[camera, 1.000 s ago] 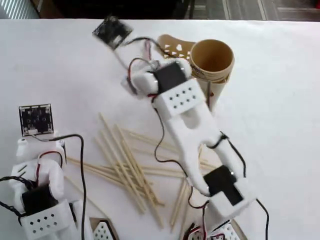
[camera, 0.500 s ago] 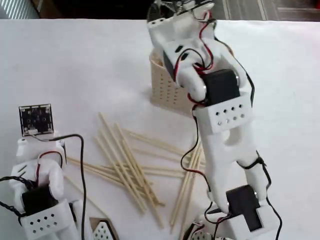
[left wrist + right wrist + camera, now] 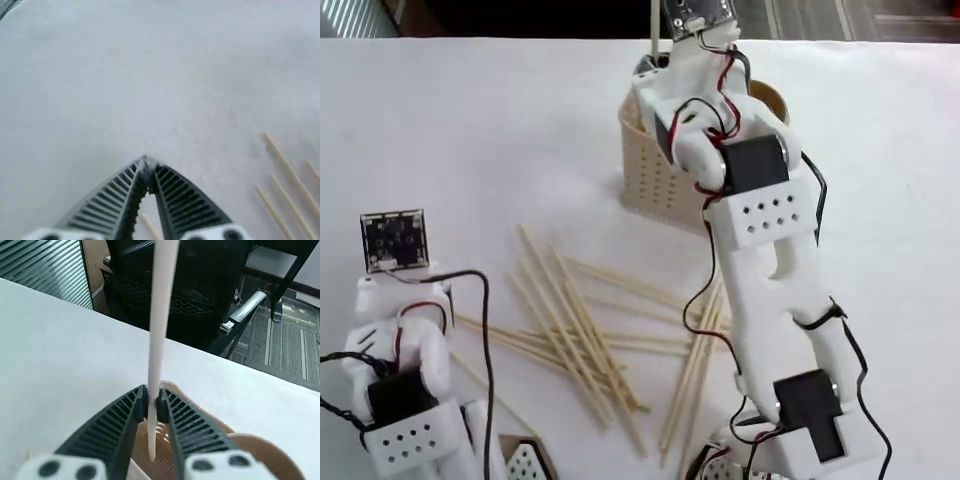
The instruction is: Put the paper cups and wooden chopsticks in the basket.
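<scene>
High view, vs. 1 s ago: right arm (image 3: 760, 210) has swung from a low reach beside the paper cup (image 3: 772, 95) to a raised pose over the basket (image 3: 655, 180). In the last half sec it has only settled a bit, w/ the wrist now above the basket's far side. One wooden chopstick (image 3: 655, 28) pokes up past the wrist, near upright.

Right wrist view backs this up. The right jaws are clenched on that chopstick (image 3: 159, 315), gripping low on the shaft. Its lower end points down at the basket's perforated wall (image 3: 164, 432), seen between the jaws. Can't tell if the tip already touches the basket floor. The cup shows just behind the arm, v. close to the basket; in or beside it, can't tell.

Left arm (image 3: 400, 380) hasn't budged across the three frames. It's parked at the near-left corner of the desk (image 3: 470, 130). The left jaws are pinched together on nothing, tips over bare desk, w/ a few loose sticks (image 3: 287, 165) nearby.

Meaning, as a judgement: carry phase for this stick looks done, so next is prob. lower & let go. The pile (image 3: 580, 330) still lies spread on the desk between the arms, so most of the job remains. Risk: a long stick released high may lean out over the rim or tip out.
</scene>
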{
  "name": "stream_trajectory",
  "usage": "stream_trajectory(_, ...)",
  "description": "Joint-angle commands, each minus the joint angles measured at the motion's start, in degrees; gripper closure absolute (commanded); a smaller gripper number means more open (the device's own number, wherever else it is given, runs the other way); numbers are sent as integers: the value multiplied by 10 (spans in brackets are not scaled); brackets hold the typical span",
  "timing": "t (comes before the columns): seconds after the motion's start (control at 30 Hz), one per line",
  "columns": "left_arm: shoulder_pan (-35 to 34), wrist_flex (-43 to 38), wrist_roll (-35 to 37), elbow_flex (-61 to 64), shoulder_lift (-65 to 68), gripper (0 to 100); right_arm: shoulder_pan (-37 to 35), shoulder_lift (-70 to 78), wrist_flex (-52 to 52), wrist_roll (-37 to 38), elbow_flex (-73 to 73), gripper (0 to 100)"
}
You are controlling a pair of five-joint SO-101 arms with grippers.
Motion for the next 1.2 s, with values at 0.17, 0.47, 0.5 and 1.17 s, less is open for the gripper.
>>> stream_trajectory(0.17, -4, -36, 0, 5, -9, 977, 7, -24, 98, -4, -41, 881)
stream_trajectory(0.47, -4, -36, 0, 5, -9, 977, -37, -55, 351, -4, -79, 903)
stream_trajectory(0.5, -4, -36, 0, 5, -9, 977, -40, -53, 380, -6, -79, 902)
stream_trajectory(1.17, -4, -35, 0, 5, -9, 977, -62, -103, 407, -98, 334, 809)
